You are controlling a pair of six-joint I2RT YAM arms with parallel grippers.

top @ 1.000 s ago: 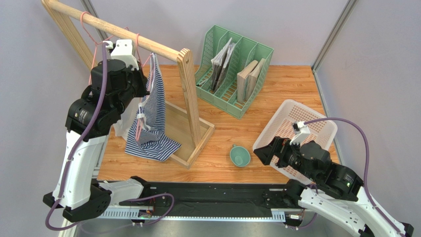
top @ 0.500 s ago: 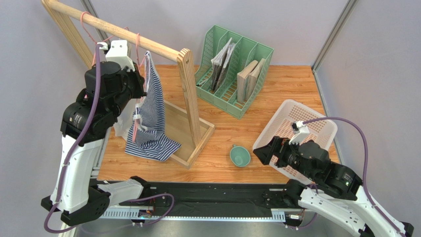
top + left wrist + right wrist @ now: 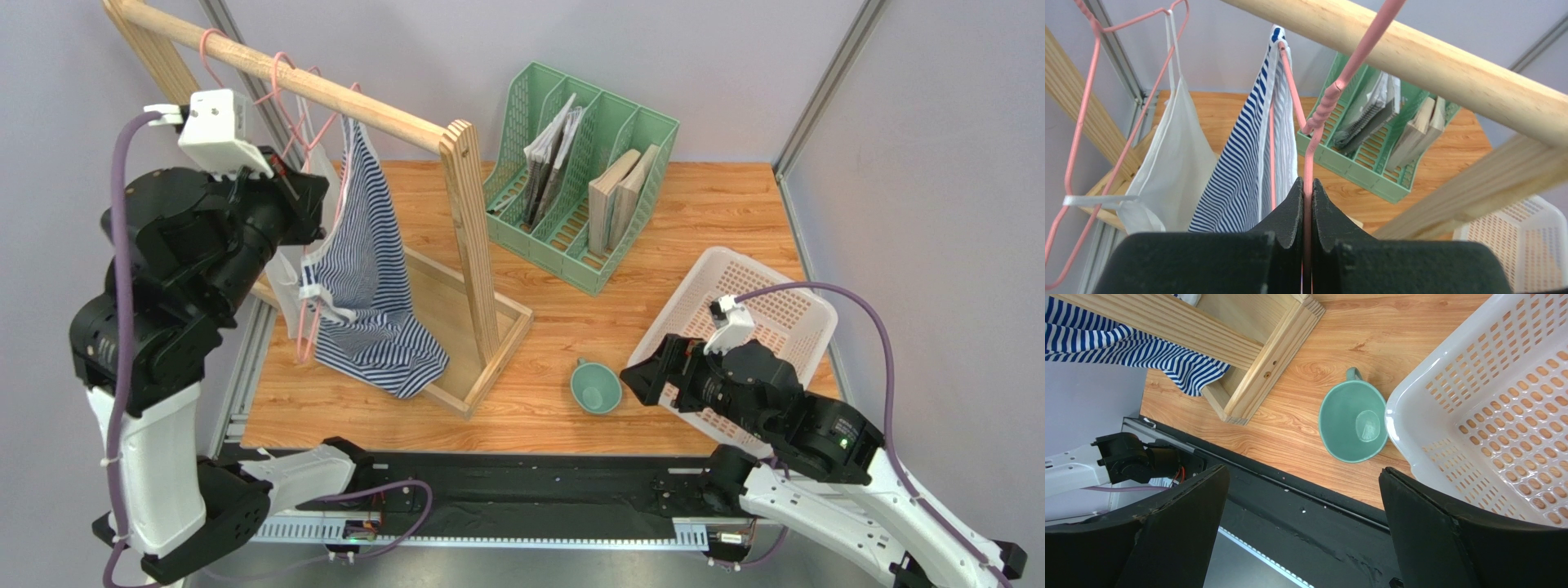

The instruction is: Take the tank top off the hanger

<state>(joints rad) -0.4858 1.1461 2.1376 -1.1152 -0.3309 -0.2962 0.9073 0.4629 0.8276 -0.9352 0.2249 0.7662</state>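
A blue-and-white striped tank top [image 3: 368, 270] [image 3: 1247, 171] hangs from a pink wire hanger [image 3: 1321, 110] under the wooden rail [image 3: 307, 86] [image 3: 1438, 55]. Its hem drapes onto the rack's base. My left gripper [image 3: 294, 184] [image 3: 1307, 184] is raised beside the rail and shut on one side arm of the hanger, just under the twisted neck, whose hook runs up across the rail. Low at the front right, my right gripper [image 3: 644, 380] [image 3: 1303, 478] stands wide open over the table's near edge with nothing between its fingers.
A white tank top [image 3: 285, 276] [image 3: 1174, 159] hangs on a second pink hanger [image 3: 1082, 122] to the left. A green file rack [image 3: 577, 172] stands behind. A green cup [image 3: 595, 388] [image 3: 1352, 429] sits beside a white basket [image 3: 748, 319] [image 3: 1487, 410].
My left arm has risen and swung left with the hanger held in its gripper, and the striped top lifted and swung with it. The right gripper edged slightly left.
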